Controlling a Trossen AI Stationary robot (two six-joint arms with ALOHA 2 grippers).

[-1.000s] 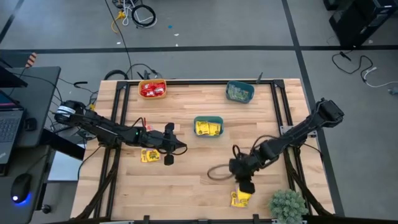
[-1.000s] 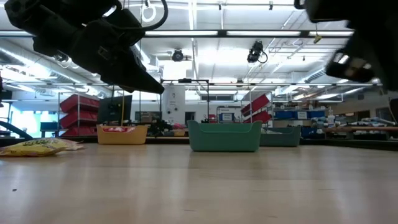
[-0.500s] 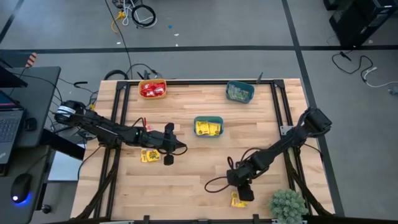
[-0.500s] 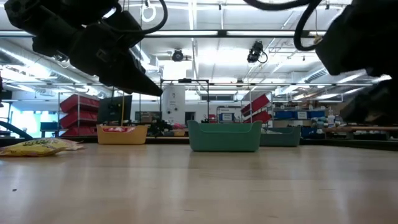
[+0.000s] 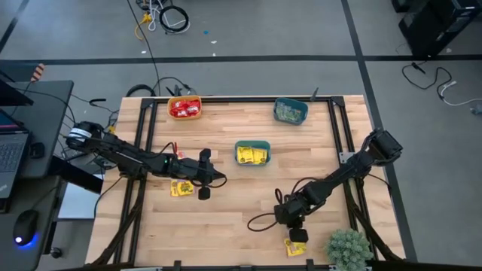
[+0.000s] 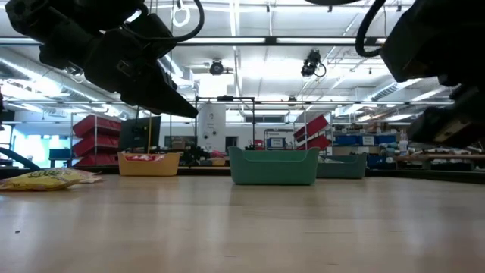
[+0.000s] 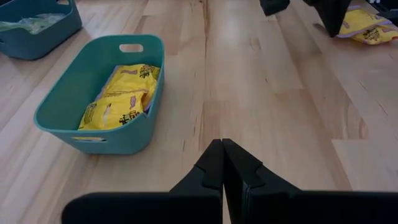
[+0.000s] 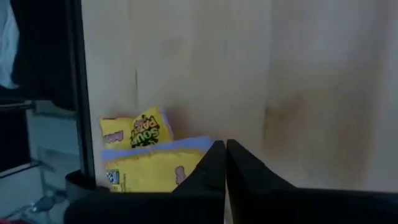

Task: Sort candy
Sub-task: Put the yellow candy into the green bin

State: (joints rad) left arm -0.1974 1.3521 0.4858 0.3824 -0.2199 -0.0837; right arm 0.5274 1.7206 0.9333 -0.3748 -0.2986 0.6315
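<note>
Right wrist view: crinkly yellow candy packets [image 8: 146, 165]

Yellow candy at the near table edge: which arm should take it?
Right. Its shut gripper sits directly by that yellow candy. The left gripper, also shut, is mid-table beside another yellow packet.

You get the high view straight down over the whole table [image 5: 226, 218]. Low view sits at tabletop level, facing the room. Each wrist view looks close along its fingers. High, low and left wrist share the teal bowl [image 5: 252, 153].
</note>
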